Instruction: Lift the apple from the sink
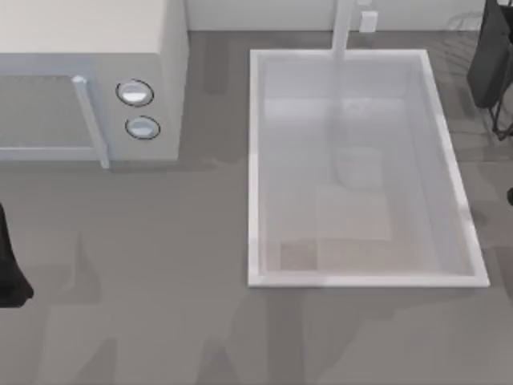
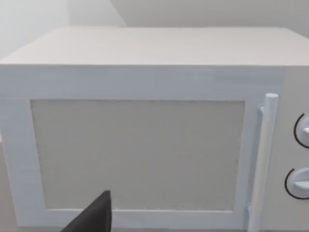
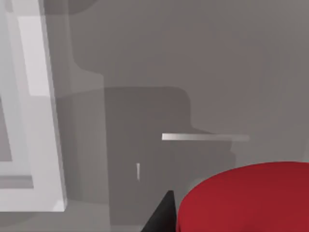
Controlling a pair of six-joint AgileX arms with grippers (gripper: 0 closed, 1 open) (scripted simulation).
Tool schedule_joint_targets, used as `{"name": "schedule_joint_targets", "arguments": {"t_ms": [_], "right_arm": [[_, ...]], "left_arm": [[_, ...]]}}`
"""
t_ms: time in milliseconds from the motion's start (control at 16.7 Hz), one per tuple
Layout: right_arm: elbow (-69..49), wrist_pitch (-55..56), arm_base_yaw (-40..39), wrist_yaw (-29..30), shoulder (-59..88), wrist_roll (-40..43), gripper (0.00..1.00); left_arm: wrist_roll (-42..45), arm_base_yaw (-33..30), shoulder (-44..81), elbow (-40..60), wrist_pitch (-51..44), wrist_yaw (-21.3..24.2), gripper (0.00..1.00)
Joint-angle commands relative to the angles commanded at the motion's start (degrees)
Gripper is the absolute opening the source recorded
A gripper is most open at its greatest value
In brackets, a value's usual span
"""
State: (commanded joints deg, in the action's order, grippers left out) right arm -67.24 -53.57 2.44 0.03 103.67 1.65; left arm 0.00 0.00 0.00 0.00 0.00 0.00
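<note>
The apple point(image 3: 251, 195) fills the near corner of the right wrist view, bright red and smooth, hanging over the grey table beside the sink's white rim point(image 3: 36, 72). One dark finger point(image 3: 161, 216) of my right gripper presses against its side, so the gripper is shut on it. In the top view the sink point(image 1: 361, 281) lies right of centre with a pale, bare basin and its faucet post point(image 1: 343, 28) at the far short edge. My right arm point(image 1: 490, 56) stands at the far right edge. My left arm point(image 1: 8, 269) is parked at the left edge.
A white microwave point(image 1: 88, 48) with two round knobs point(image 1: 135, 93) and a bar handle stands at the back left; its door point(image 2: 140, 154) faces the left wrist camera. Bare grey tabletop point(image 1: 144, 305) lies in front of it and of the sink.
</note>
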Motion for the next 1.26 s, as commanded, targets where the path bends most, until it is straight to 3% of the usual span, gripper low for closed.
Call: {"name": "schedule_joint_targets", "arguments": {"t_ms": [120, 900, 1260], "right_arm": [[0.0, 0.0, 0.0, 0.0, 0.0, 0.0, 0.0], [0.0, 0.0, 0.0, 0.0, 0.0, 0.0, 0.98], [0.0, 0.0, 0.0, 0.0, 0.0, 0.0, 1.0]], "left_arm": [[0.0, 0.0, 0.0, 0.0, 0.0, 0.0, 1.0], [0.0, 0.0, 0.0, 0.0, 0.0, 0.0, 1.0], [0.0, 0.0, 0.0, 0.0, 0.0, 0.0, 1.0]]}}
